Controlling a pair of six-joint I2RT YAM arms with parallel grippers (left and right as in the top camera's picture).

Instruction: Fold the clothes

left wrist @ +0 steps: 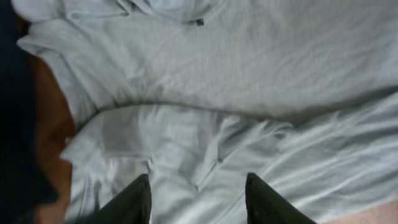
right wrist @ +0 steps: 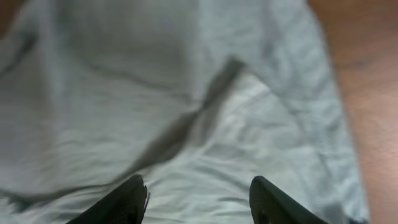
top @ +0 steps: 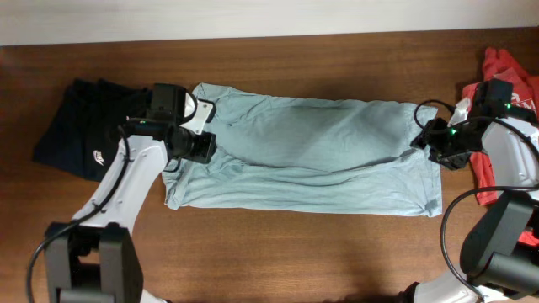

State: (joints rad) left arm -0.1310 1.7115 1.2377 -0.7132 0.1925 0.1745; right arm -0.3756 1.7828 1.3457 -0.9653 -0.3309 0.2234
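The grey shirt [top: 312,156] lies spread out left to right across the middle of the wooden surface [top: 278,252]. Its collar end is on the left and its hem on the right. A long crease runs along its length, and the cloth is rumpled near the left end.

The left fingers [left wrist: 134,202] are spread apart over the wrinkled cloth near the collar end, with nothing pinched between them. The right fingers [right wrist: 127,200] are also spread wide over the right end of the shirt, near its edge, and hold nothing. Whether either pair's tips touch the cloth cannot be told.

The navy shirt [top: 76,126], with a small white logo, lies bunched at the left end of the surface, just beside the grey one. The red shirt [top: 505,71] lies crumpled at the right edge, partly hidden by the right arm.
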